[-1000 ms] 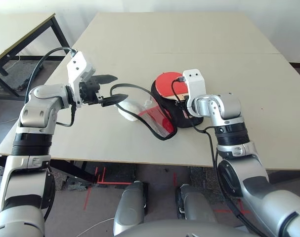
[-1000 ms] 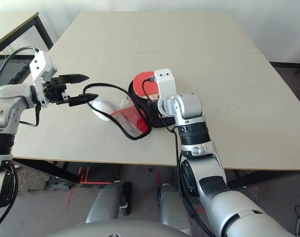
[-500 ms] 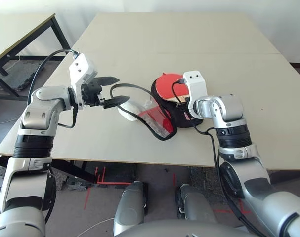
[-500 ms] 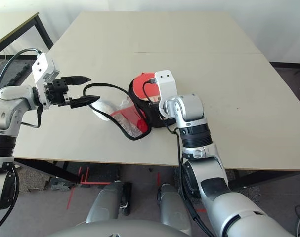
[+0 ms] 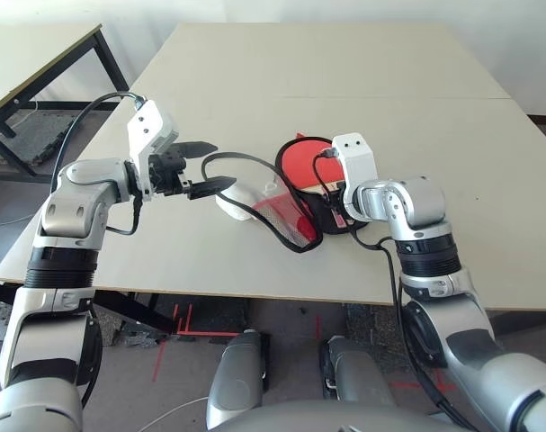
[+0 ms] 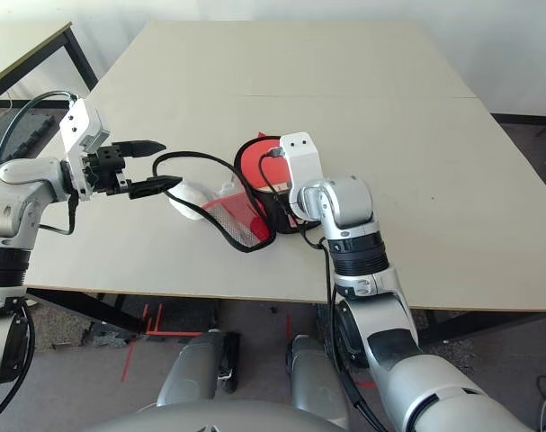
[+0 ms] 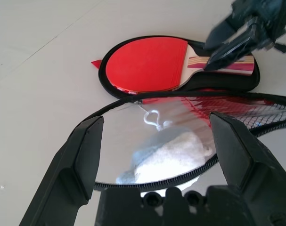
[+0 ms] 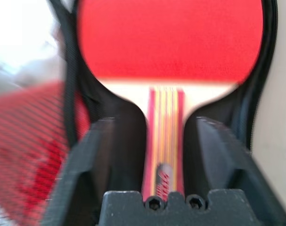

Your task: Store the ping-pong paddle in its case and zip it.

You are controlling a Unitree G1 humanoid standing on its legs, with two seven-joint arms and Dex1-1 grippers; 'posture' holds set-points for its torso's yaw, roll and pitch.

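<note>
Closest to us, red tape marks (image 5: 210, 334) cross the floor below the near edge of the counter (image 5: 416, 108). Our left arm (image 5: 61, 261) and right arm (image 5: 425, 252) reach out over that edge.

On the counter, the case (image 7: 237, 84) lies open with its flap out towards our left. The flap carries red and whitish mesh (image 5: 289, 219) beside a clear panel, all bordered by a black zipper edge (image 7: 157, 184). Through the panel we see a white and pale blue plush toy (image 7: 175, 150) with a little white cord loop (image 7: 152, 118).

Our right end effector (image 8: 156, 123) is over the paddle's handle (image 8: 166, 136), its two fingers apart, one on each side of the striped wood, clamped on nothing. The ping-pong paddle (image 7: 143, 66) lies in the black half of the case, red rubber up, its handle pointing back towards us and its blade farther off.

Our left end effector (image 5: 224, 165) hangs near the flap, fingers wide apart with nothing gripped between them. Just past the rounded end of the case, a small red tip (image 7: 96, 63) pokes out.

Farther still, a thin seam crosses the counter. A second table (image 5: 21, 49) stands off to our left, and a pale wall (image 5: 344, 9) rises behind.
</note>
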